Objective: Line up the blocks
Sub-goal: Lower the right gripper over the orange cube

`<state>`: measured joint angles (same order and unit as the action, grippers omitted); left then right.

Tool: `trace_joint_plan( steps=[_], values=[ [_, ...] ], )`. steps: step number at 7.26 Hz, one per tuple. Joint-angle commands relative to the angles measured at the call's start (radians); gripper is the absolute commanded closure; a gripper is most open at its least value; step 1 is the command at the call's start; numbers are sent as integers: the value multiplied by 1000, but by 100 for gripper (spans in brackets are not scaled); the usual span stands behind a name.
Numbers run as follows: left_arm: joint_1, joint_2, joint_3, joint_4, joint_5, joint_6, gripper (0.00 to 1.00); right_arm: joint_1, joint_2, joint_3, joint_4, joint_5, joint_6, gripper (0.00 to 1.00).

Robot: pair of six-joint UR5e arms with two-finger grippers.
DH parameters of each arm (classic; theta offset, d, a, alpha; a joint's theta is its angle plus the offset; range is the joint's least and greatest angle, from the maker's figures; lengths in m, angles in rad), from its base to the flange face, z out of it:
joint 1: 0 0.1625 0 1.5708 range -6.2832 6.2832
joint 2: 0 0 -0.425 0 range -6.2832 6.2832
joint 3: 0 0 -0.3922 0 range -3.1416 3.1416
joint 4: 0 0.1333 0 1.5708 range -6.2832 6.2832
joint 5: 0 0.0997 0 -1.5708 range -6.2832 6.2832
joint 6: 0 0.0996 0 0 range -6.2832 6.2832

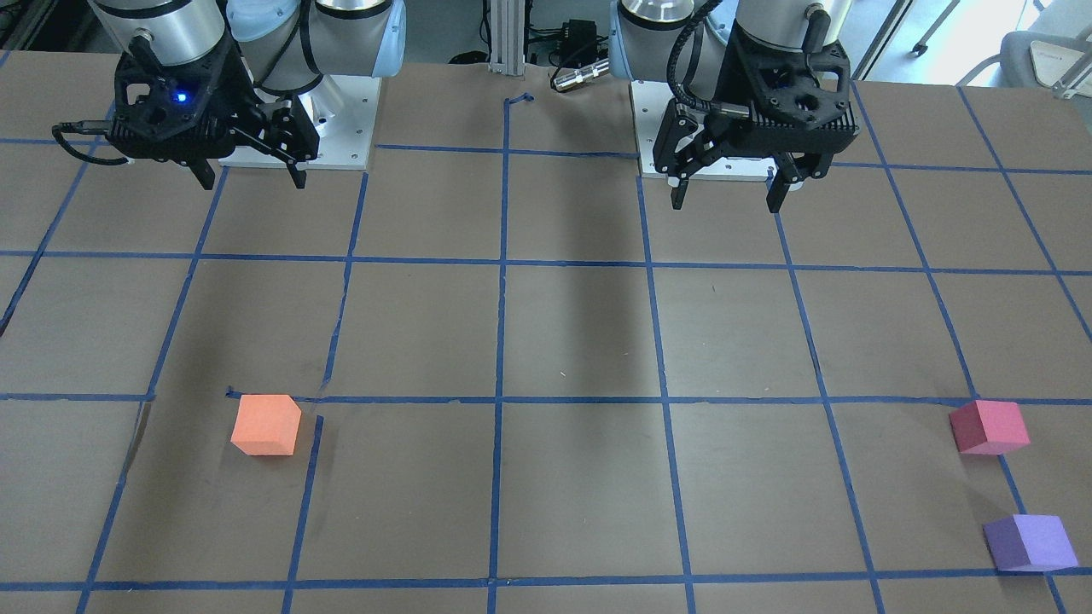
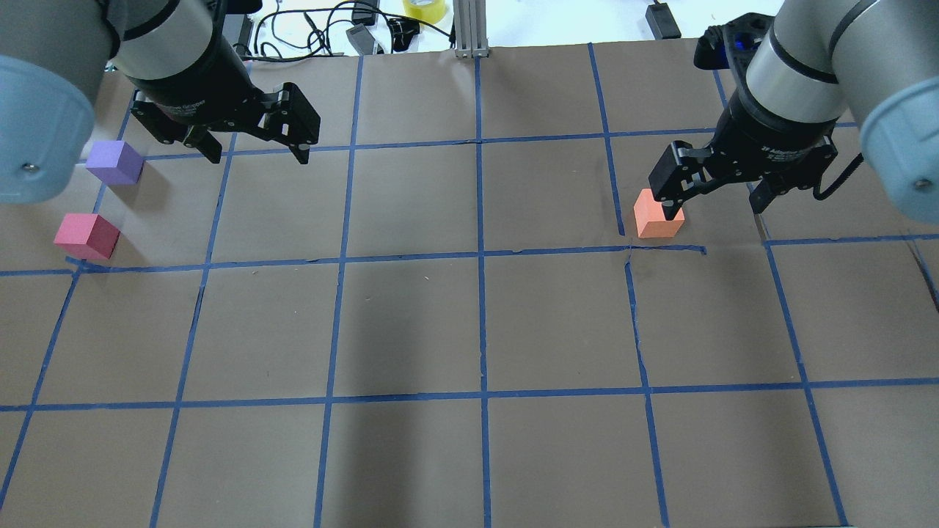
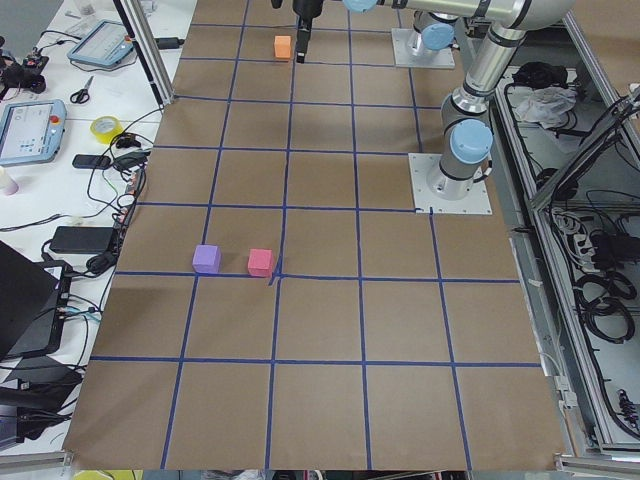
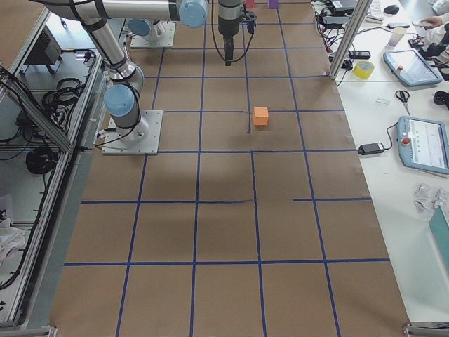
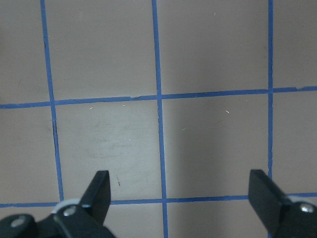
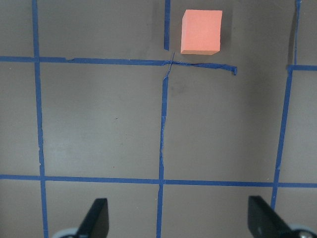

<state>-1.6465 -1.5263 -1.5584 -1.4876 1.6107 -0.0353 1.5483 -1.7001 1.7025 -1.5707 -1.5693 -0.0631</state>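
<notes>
red block (image 2: 86,236), purple block (image 2: 115,162): far left, near each other, not touching. left gripper (image 2: 258,155): spread wide, empty, raised. orange block (image 2: 649,220): alone, right half. right gripper (image 2: 715,209): spread, empty, raised. advised: centre over orange block, fingers square to its faces, descend straight, pinch gently.

Cubes spread on brown blue-taped table (image 1: 580,341).
Orange matte foam cube (image 1: 266,424) alone, robot's right; pinkish red foam cube (image 1: 990,426) near purple foam cube (image 1: 1030,542), robot's left. Left gripper (image 1: 727,203), right gripper (image 1: 253,183) agape.
</notes>
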Motion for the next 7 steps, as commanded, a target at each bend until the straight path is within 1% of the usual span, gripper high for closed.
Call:
trace_joint_plan(
  steps=[1,3,4,7],
  values=[
    [1,2,-5,1,1,0,0,3,-12,0,-6,0,2,0],
    [-1,2,-5,1,1,0,0,2,-18,-11,0,3,2,0],
    [-1,2,-5,1,1,0,0,-2,-23,-11,1,18,-4,0],
    [-1,2,-5,1,1,0,0,4,-23,5,4,-1,-1,0]
  ],
)
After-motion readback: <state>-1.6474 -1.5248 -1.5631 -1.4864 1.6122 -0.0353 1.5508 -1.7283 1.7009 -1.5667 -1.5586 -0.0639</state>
